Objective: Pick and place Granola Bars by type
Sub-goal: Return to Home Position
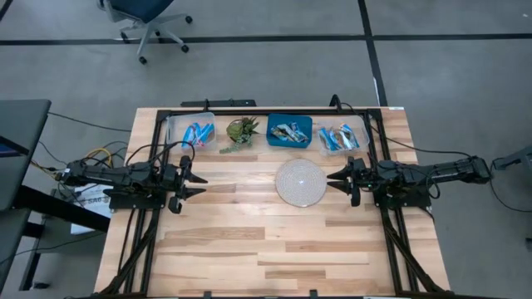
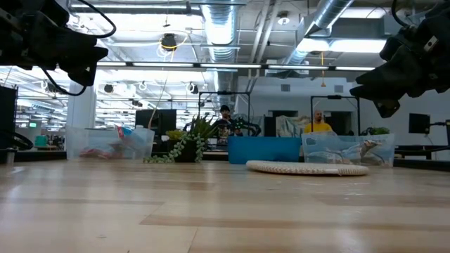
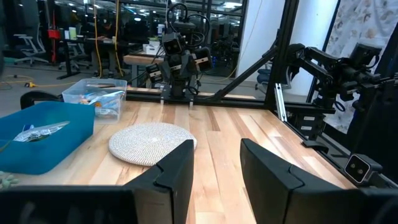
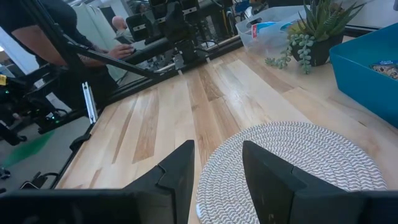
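Observation:
The granola bars lie in three bins along the table's far edge. Blue-and-red ones point(image 1: 198, 131) are in a clear bin on the left, blue-and-silver ones point(image 1: 288, 130) in a blue bin in the middle, and light blue ones point(image 1: 339, 137) in a clear bin on the right. My left gripper point(image 1: 199, 178) hovers open and level above the table's left part, pointing right. My right gripper point(image 1: 332, 178) hovers open at the right, pointing left, its fingertips by the edge of a round pale woven disc point(image 1: 300, 183). Nothing is between the fingers of either one point(image 3: 216, 155) point(image 4: 217, 155).
A small green plant point(image 1: 241, 133) stands between the left clear bin and the blue bin. The woven disc lies flat on the table, right of its centre. A black frame point(image 1: 378, 124) runs along the table's sides and far edge. People show in the room behind point(image 2: 318, 125).

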